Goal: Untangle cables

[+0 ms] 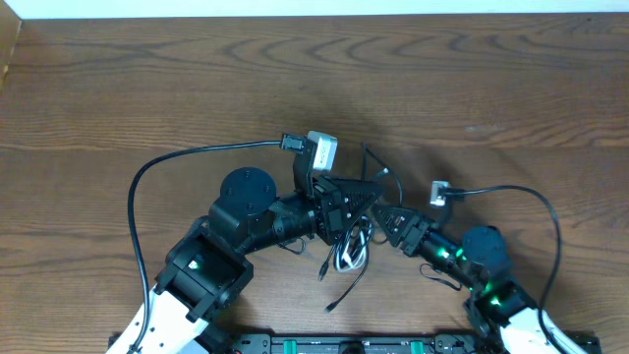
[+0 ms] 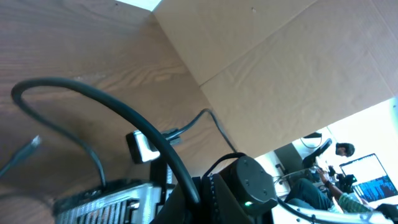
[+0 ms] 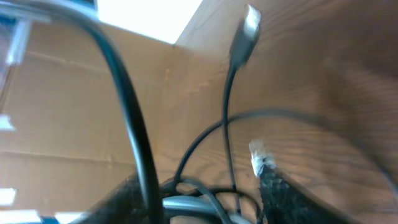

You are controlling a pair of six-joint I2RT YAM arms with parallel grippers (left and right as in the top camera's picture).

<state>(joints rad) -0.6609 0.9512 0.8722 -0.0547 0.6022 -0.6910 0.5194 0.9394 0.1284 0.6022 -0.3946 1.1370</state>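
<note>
The cables lie in a small tangle [image 1: 350,246] at the table's middle front, between my two grippers. A white cable [image 1: 349,259] is looped in it, and black ends trail toward the front [image 1: 336,298]. My left gripper [image 1: 373,197] looks shut on a black cable [image 2: 93,99] that arcs up out of its jaws [image 2: 205,186]. My right gripper [image 1: 386,219] is open with its fingers above the tangle [image 3: 205,183]. The pale cable [image 3: 199,204] and black loops lie below them. A black cord with a plug end [image 3: 249,25] stands up beyond.
The arms' own thick black cables arc out at the left [image 1: 157,167] and right [image 1: 536,197]. Cardboard walls stand at the table's left and right sides. The right arm's wrist camera [image 2: 142,146] is close to my left gripper. A rail [image 1: 344,344] runs along the front edge.
</note>
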